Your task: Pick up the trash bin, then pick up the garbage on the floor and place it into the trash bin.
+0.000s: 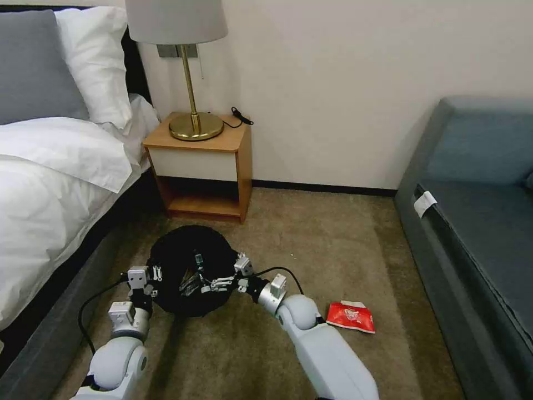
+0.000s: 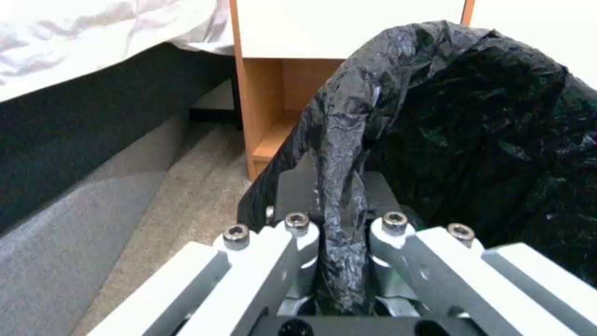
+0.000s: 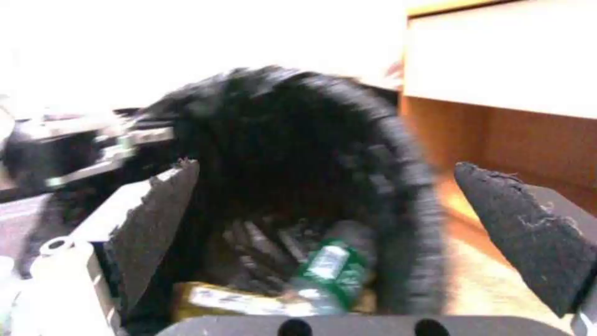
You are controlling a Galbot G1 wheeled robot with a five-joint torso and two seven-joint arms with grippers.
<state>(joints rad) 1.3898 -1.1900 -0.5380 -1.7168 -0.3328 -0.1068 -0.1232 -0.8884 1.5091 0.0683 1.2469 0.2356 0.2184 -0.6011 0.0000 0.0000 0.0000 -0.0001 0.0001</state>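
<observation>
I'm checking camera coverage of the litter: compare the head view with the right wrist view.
Head view alone: the red snack packet on the carpet. Right wrist view alone: the flat yellow-silver snack wrapper lying inside. Both show the black-bag-lined round trash bin, the small clear bottle with green label in it, the left gripper clamped on its rim and the open right gripper over it.

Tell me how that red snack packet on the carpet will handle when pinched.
The red snack packet lies flat with a torn top, so it is probably light and floppy. Its glossy film may slip or crumple between the fingers. It is unlikely to roll.
</observation>
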